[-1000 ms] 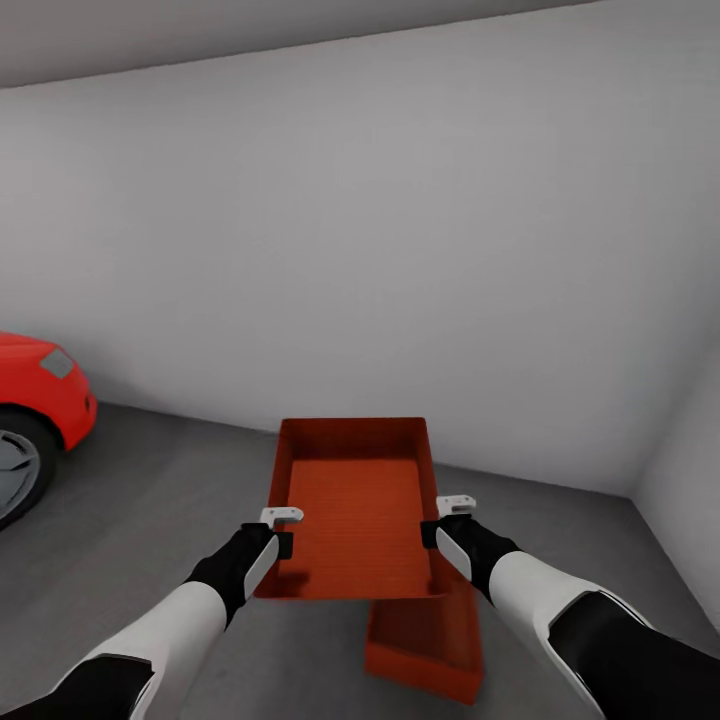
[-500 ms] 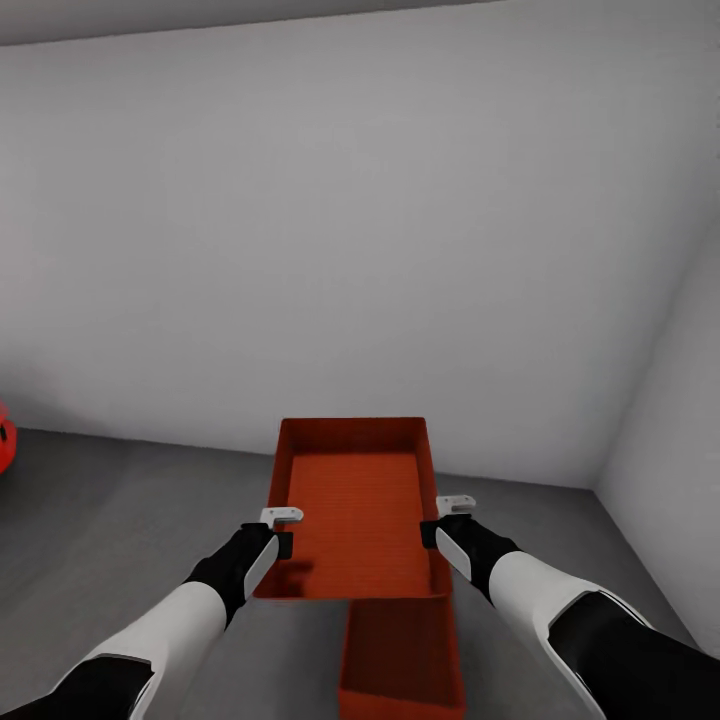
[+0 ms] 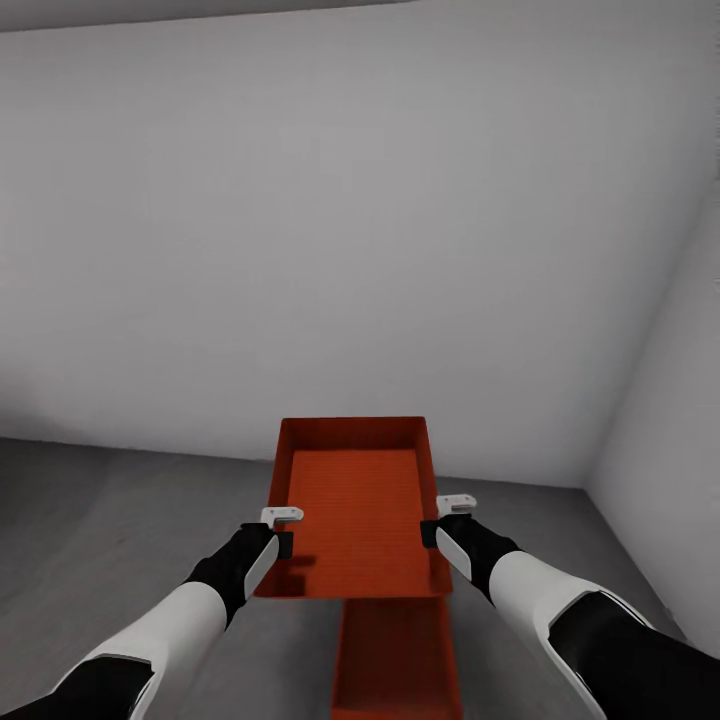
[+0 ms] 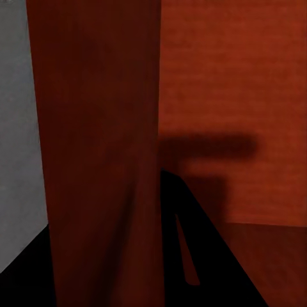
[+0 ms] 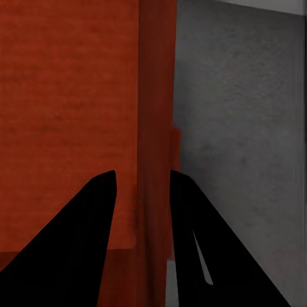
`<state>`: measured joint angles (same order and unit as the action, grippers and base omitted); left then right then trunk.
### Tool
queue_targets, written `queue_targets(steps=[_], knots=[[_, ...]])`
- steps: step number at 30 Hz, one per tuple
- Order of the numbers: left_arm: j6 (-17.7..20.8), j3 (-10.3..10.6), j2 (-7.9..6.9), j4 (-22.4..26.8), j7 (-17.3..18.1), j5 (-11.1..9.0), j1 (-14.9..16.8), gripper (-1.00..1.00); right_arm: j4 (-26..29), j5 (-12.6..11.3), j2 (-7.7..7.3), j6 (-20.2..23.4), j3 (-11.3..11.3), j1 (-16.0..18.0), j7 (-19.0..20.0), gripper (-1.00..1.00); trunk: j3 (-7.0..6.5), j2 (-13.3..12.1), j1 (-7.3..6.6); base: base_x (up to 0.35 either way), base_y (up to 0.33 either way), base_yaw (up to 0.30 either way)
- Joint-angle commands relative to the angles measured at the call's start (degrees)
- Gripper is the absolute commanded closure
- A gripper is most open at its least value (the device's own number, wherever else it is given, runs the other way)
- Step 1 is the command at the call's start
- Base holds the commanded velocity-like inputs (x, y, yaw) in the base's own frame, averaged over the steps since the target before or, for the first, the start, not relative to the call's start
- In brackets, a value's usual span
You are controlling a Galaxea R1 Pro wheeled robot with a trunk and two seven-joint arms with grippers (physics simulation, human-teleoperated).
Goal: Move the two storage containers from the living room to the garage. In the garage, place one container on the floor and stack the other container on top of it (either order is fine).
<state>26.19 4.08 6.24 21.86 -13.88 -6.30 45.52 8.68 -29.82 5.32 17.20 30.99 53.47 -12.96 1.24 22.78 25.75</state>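
A red-orange storage container (image 3: pixel 355 505) hangs level in the air, open side up, between the two hands. The left hand (image 3: pixel 282 530) pinches its left long wall, one finger (image 4: pixel 192 256) inside the box; the right hand (image 3: pixel 443 520) pinches the right wall, a dark finger (image 5: pixel 77 236) on each side of it. Directly below, mostly hidden by the held box, the second container (image 3: pixel 395 660) lies on the grey floor (image 3: pixel 120 520). White walls (image 3: pixel 330 230) meet in a corner at the right.
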Motion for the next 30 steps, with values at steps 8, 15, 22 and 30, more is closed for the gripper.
queue_targets(steps=[8,15,22,30], knots=[[0.01,1.89,-0.43,0.29,-0.59,-1.00,0.01,1.00,0.01,-3.05,-0.04,0.38,1.70,0.05,0.13,1.00,0.13,0.14,0.04,0.000,0.000,-0.213],[-0.01,1.89,-0.44,0.29,-0.54,-1.00,0.00,1.00,-0.02,-3.05,-0.04,0.38,1.70,0.05,0.13,1.00,0.13,0.14,0.04,0.000,0.000,-0.219],[-0.12,1.89,-0.43,0.29,-0.59,-1.00,0.01,1.00,-0.03,-3.05,0.03,0.37,1.70,0.05,0.13,1.00,0.13,0.14,0.04,0.000,0.000,-0.219],[0.31,1.89,-0.43,0.29,-0.61,-1.00,0.01,1.00,-0.02,-3.05,0.04,0.38,1.70,0.05,0.13,1.00,0.13,0.14,0.04,0.028,0.000,-0.086]])
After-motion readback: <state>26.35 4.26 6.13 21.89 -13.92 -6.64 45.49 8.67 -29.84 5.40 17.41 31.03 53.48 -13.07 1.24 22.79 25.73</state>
